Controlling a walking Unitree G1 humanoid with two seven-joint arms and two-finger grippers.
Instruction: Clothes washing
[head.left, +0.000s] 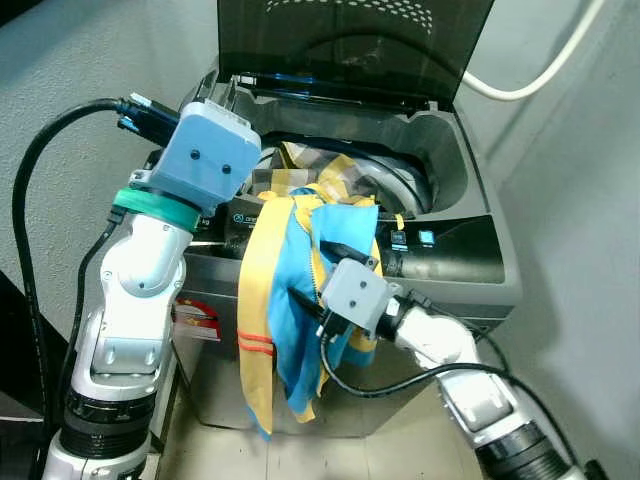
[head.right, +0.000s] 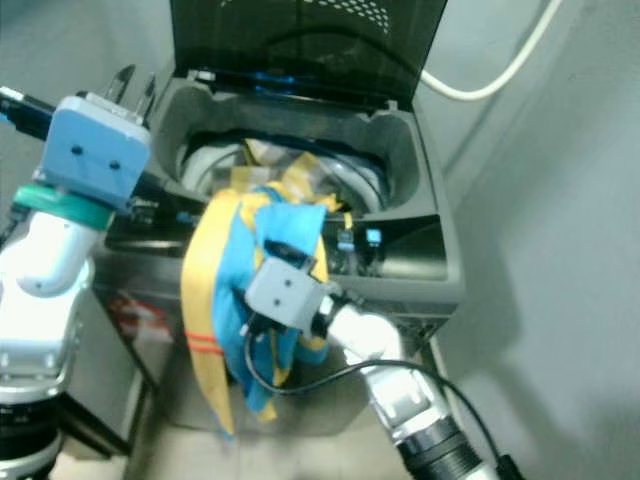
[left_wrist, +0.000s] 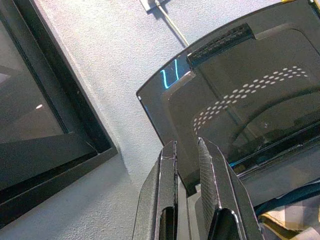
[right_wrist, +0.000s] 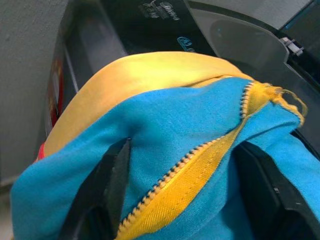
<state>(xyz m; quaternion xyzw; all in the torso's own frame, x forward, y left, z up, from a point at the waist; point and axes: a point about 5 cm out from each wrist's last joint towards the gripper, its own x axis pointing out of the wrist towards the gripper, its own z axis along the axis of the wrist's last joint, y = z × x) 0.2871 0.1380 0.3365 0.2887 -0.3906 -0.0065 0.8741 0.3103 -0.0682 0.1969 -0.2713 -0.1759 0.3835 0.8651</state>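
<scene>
One top-loading washing machine (head.left: 455, 255), grey body, stands against the wall with its dark tinted lid (head.left: 350, 45) raised upright. Small white print runs along the black control panel (right_wrist: 165, 10) at the front rim; too blurred to read. A red label (head.left: 195, 320) sits on the machine's front face, text not legible. One garment noted: a blue and yellow jacket (head.left: 300, 300) with a yellow zipper (right_wrist: 200, 160), draped over the front rim, part inside the drum, most hanging down the front. More cloth, checked yellow and white (head.left: 305, 165), lies in the drum (head.left: 400, 180) behind it; count of pieces there cannot be told. Right claw (right_wrist: 180, 185) is spread wide, one finger on each side of a fold of the blue cloth, cloth bunched between them. Left claw (left_wrist: 187, 195) is raised by the machine's left rear corner, fingers narrow with a slim gap, nothing between them, pointing at the lid. One white hose (head.left: 540, 70) loops along the wall behind. A dark-framed window (left_wrist: 45, 125) sits in the wall to the left.
</scene>
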